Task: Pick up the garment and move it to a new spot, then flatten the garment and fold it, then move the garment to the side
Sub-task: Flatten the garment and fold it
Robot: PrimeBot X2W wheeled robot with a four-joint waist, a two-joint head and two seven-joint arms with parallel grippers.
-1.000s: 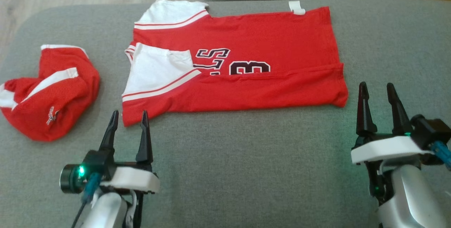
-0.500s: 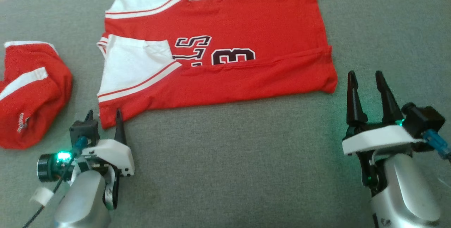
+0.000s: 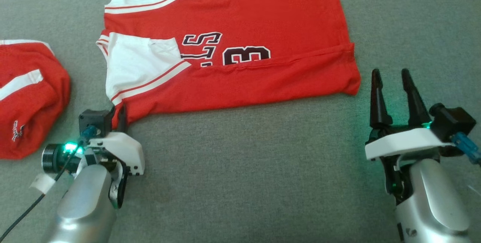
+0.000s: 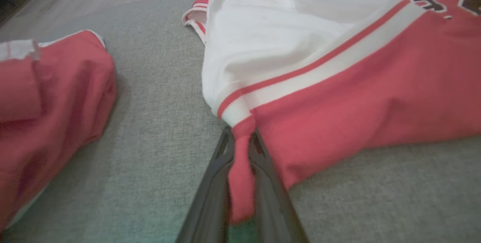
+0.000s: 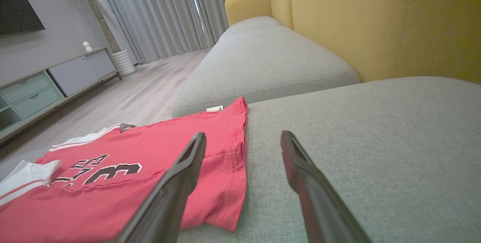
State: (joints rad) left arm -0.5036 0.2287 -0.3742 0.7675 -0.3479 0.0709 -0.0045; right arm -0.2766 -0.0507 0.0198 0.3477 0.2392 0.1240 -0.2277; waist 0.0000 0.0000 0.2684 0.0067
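**Left jaws clenched on the jersey's corner**

Your red cloth jersey with white sleeves and dark lettering (image 3: 263, 21) lies flat across the upper middle of the head view, on the grey coarse-woven sofa cushion (image 3: 244, 168). Your left jaws are clenched on its lower-left corner, with the red cloth bunched into a narrow strip between the dark tapered fingers (image 4: 208, 186). Your right jaws stand released, just right of the hem. A crumpled red garment with a white stripe (image 3: 26, 100) sits at the left edge.

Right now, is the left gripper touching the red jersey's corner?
Touching. In the left wrist view the left gripper is closed on the jersey at its near corner, with red cloth pinched between the two fingers.
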